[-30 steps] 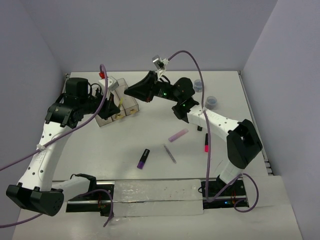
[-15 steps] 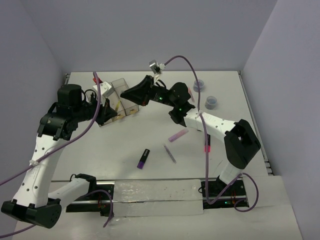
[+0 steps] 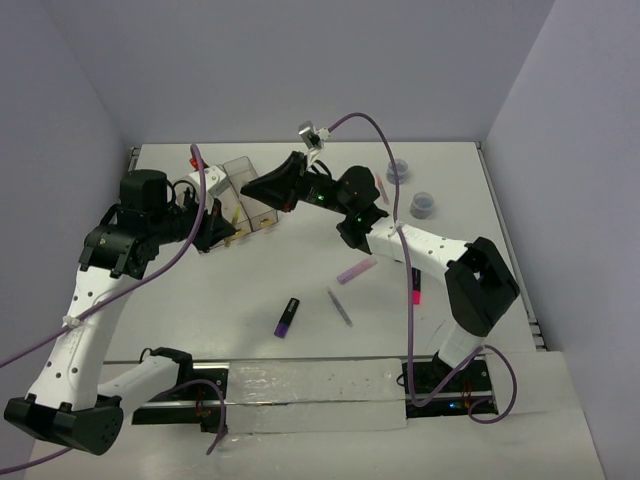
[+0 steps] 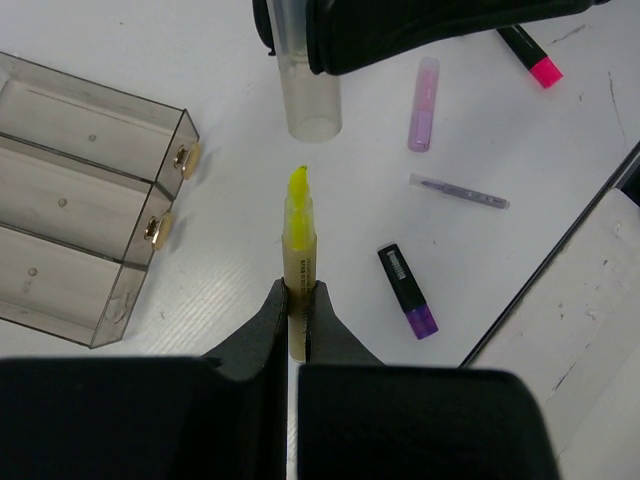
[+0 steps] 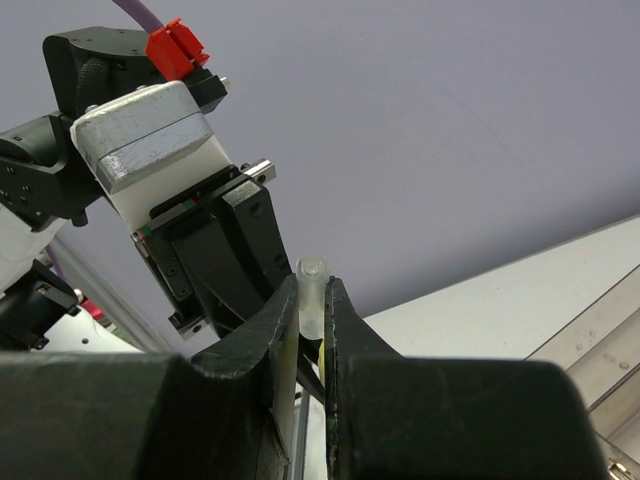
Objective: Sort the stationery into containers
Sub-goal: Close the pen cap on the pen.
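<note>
**Containers** (image 4: 80,215): three smoky bins joined in a row, lying on the tabletop (image 4: 220,250) at the left.

**Yellow highlighter** (image 4: 298,235): uncapped, being pinched low on the barrel by the left end effector (image 4: 298,295), with the tip pointing away, just beside the bins' knobbed ends. It is judged light, stiff and smooth-sided, so liable to slip or swivel. It is best taken mid-barrel, clear of the inked tip.

**Clear cap** (image 5: 312,272): being clamped between the narrowly set fingers of the right end effector (image 5: 312,292). Its open mouth is facing the tip and not yet touching it. It is judged thin-walled, so a gentle squeeze is advised.

**Purple marker** (image 3: 288,317), **grey stick** (image 3: 340,306), **lilac marker** (image 3: 357,270), **pink-red marker** (image 3: 412,290), **grey-blue rolls** (image 3: 397,171): lying loose and unsorted.
</note>
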You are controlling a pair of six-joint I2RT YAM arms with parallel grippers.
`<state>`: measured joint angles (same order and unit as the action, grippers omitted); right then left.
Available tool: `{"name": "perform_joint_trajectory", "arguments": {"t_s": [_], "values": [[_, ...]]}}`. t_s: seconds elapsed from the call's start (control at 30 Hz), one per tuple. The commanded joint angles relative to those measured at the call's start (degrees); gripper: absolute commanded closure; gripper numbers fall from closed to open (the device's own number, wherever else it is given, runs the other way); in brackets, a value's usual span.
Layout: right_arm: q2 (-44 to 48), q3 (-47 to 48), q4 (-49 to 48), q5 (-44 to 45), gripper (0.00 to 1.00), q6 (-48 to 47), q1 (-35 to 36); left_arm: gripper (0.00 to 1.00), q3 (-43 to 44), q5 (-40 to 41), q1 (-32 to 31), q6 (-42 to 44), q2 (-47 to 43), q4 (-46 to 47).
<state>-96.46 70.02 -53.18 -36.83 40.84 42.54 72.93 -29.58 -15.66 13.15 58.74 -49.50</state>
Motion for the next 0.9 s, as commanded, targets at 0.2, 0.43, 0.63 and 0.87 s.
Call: {"name": "perform_joint_trajectory", "arguments": {"t_s": [0.2, 0.43, 0.63, 0.87], "values": [[-0.96, 0.03, -3.07, 0.24, 1.00, -0.29, 0.08, 1.00, 1.75, -0.56, 0.19, -0.17, -0.11, 1.86], [-1.63, 0.47, -2.90, -0.18, 1.00, 0.12, 0.26, 1.00, 2.48, -0.30, 0.19, -0.06, 0.06, 1.95], [-2.07, 0.65, -2.59, -0.48, 1.00, 0.03, 0.35, 1.00, 2.75, -0.21, 0.19, -0.19, -0.11, 2.12], [-2.42, 0.86, -2.54, -0.83, 1.00, 0.16, 0.48, 1.00, 2.84, 0.09, 0.19, -0.05, 0.15, 2.34]]}}
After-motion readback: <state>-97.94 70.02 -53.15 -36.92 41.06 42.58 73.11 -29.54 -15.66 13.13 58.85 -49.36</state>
